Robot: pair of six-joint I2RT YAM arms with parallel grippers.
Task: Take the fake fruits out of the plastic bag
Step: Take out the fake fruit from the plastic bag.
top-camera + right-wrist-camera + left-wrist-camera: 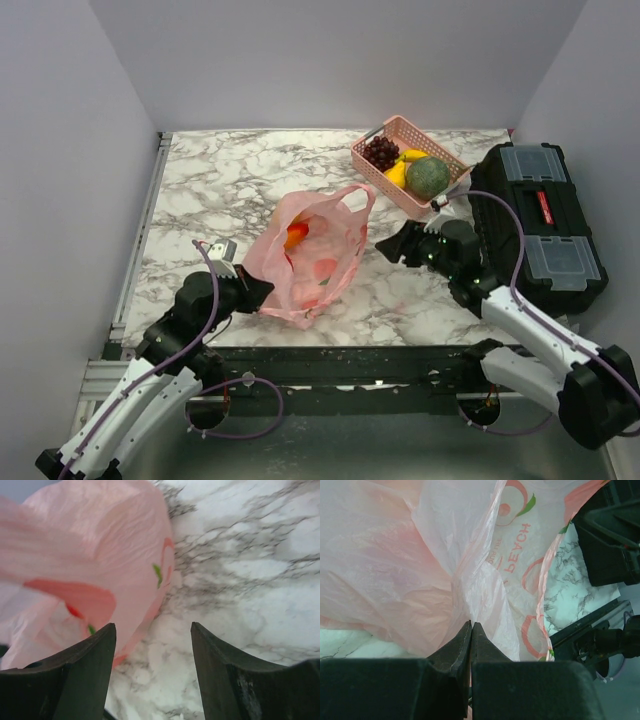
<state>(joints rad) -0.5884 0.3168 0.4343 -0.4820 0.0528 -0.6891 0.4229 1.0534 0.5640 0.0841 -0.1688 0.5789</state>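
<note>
The left tool (471, 625) is clamped shut on the near edge of the pink bag (330, 262), which lies on the desk (220, 180); the right tool (151, 627) gapes open beside it. One fruit (296, 236), perhaps an orange, shows inside.

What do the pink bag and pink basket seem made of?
The plastic bag: thin translucent film, likely plastic; it crinkles and colours inside show through. The basket: rigid moulded plastic, seemingly matte; its lattice walls hold shape.

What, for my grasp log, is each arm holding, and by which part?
The left gripper has its jaws shut on the plastic bag, pinching a gathered fold at its near-left side. The right gripper holds nothing, jaws open.
</note>
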